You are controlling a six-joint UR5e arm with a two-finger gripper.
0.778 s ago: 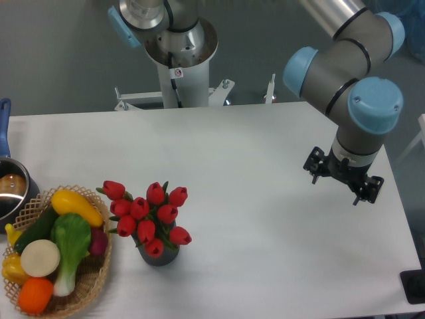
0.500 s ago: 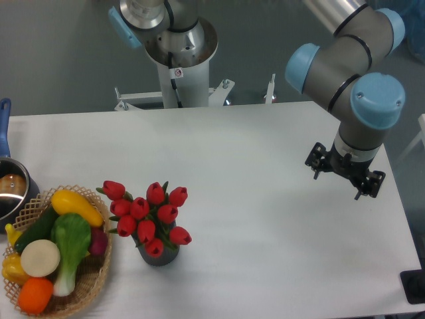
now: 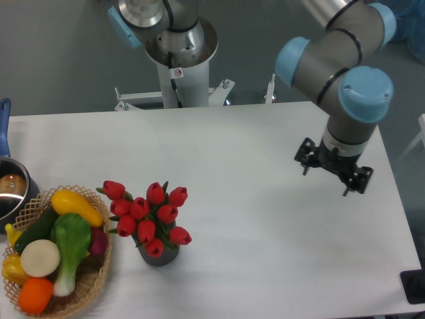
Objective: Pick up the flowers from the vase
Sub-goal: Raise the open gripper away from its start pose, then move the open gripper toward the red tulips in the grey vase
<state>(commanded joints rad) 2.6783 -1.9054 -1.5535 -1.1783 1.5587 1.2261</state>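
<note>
The flowers, a bunch of red tulip buds with green stems, stand in the vase, a short dark grey cylinder at the front left of the white table. The buds spread wider than the vase and hide its mouth. My gripper hangs over the right side of the table, far to the right of the flowers and a little further back. It points down, its black fingers spread apart on either side of the wrist with nothing between them.
A wicker basket of toy vegetables sits right beside the vase at the front left corner. A steel pot with a blue handle stands at the left edge. The arm's base column rises behind the table's far edge.
The gripper has shifted a little to the left and slightly back, towards the table's middle. The flowers, vase and basket have stayed put.
</note>
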